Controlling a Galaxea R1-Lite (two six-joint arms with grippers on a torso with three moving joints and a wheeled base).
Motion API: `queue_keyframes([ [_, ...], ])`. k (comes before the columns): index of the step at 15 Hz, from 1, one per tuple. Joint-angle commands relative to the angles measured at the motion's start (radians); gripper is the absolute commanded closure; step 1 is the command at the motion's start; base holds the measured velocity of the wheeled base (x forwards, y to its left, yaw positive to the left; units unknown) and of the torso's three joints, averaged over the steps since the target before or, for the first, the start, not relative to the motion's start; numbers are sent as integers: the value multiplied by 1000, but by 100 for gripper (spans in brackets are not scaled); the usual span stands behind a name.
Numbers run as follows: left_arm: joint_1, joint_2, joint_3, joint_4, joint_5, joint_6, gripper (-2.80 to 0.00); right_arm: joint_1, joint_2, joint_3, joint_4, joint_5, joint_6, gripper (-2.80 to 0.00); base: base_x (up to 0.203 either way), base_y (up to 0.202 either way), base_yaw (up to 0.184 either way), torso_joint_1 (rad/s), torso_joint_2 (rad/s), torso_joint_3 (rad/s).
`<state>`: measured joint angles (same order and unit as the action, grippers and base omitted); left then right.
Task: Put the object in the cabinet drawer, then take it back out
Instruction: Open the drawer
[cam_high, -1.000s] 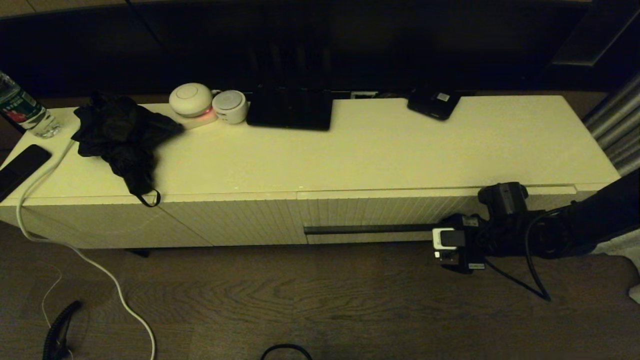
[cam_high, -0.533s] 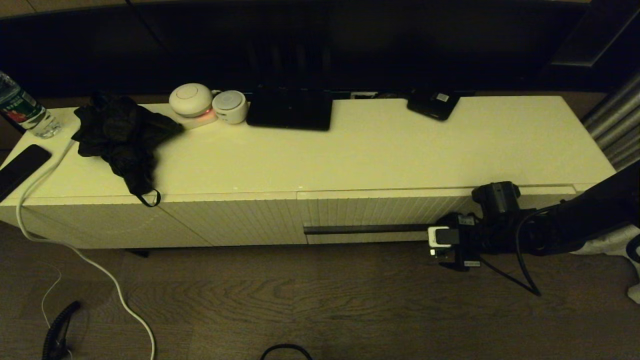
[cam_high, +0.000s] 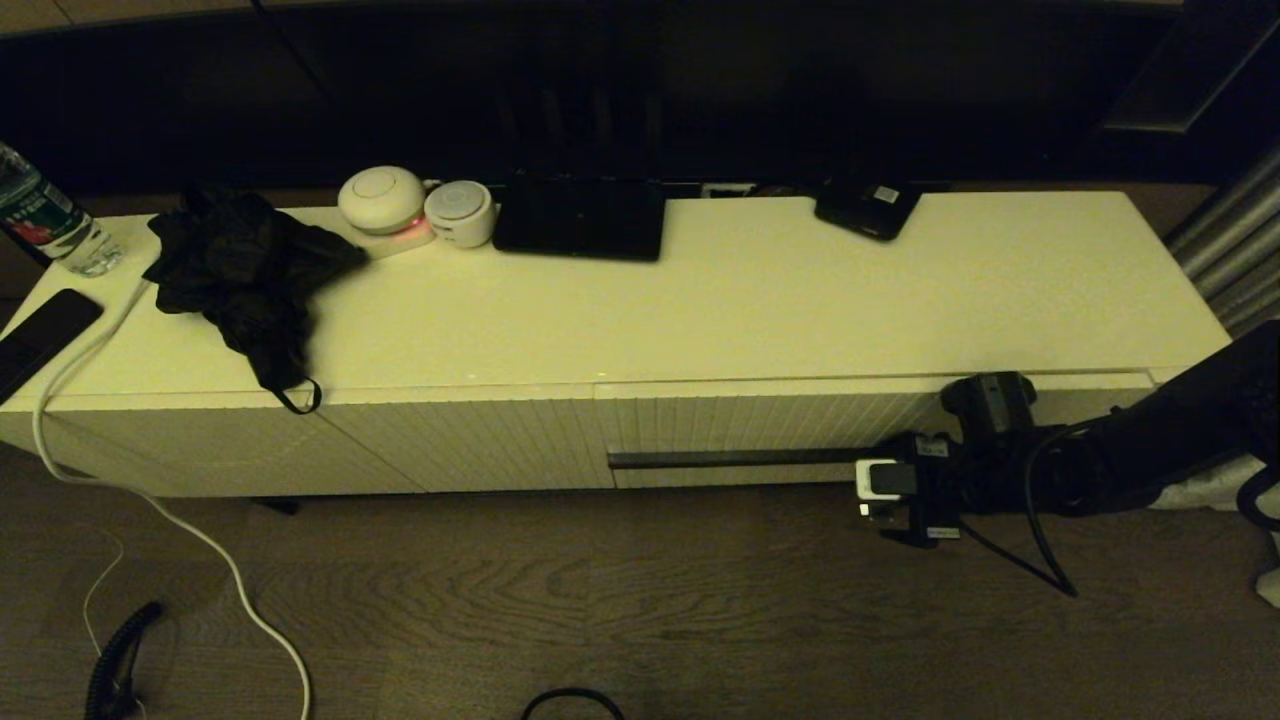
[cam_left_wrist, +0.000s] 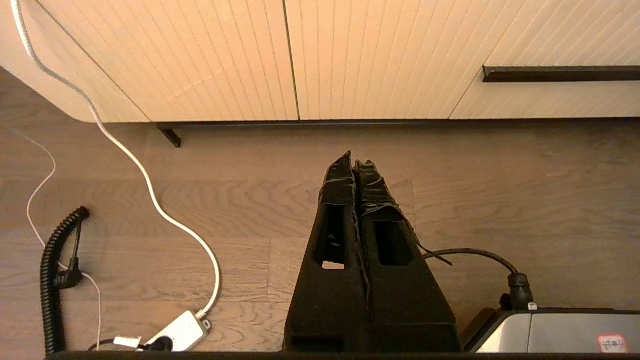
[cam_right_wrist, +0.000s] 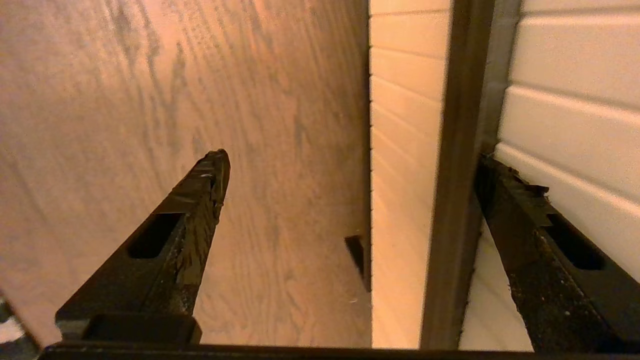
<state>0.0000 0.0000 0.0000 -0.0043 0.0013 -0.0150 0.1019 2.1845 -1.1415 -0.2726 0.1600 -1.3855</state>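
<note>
The cabinet drawer (cam_high: 780, 425) is pushed in, its ribbed white front flush with the cabinet. Its dark handle strip (cam_high: 735, 458) runs along the front. My right gripper (cam_high: 868, 462) is open at the strip's right end. In the right wrist view the handle strip (cam_right_wrist: 457, 150) lies between the fingers of the right gripper (cam_right_wrist: 353, 159), with one finger (cam_right_wrist: 520, 210) against the ribbed front behind it. The clear bottle with the green-and-red label is at the far left of the cabinet top. My left gripper (cam_left_wrist: 354, 162) hangs shut and empty over the wood floor, in front of the cabinet.
On the cabinet top are a bottle with a green-and-red label (cam_high: 45, 215) at the far left, a black cloth (cam_high: 245, 270), two white round devices (cam_high: 382, 198), a flat black box (cam_high: 580, 220) and a black device (cam_high: 866, 208). A white cable (cam_high: 150, 500) trails onto the floor.
My right arm has slid slightly left along the handle strip. The drawer has stayed pushed in.
</note>
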Motion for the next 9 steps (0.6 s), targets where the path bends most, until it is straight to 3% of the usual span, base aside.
queue_keyframes([
  [1,0,-2,2,-1,0,0,0,4,-20,28,7,4,-9,-280,0,0,0,0,0,0],
  [9,0,-2,0,0,0,0,0,30,-100,198,19,9,-14,-280,0,0,0,0,0,0],
])
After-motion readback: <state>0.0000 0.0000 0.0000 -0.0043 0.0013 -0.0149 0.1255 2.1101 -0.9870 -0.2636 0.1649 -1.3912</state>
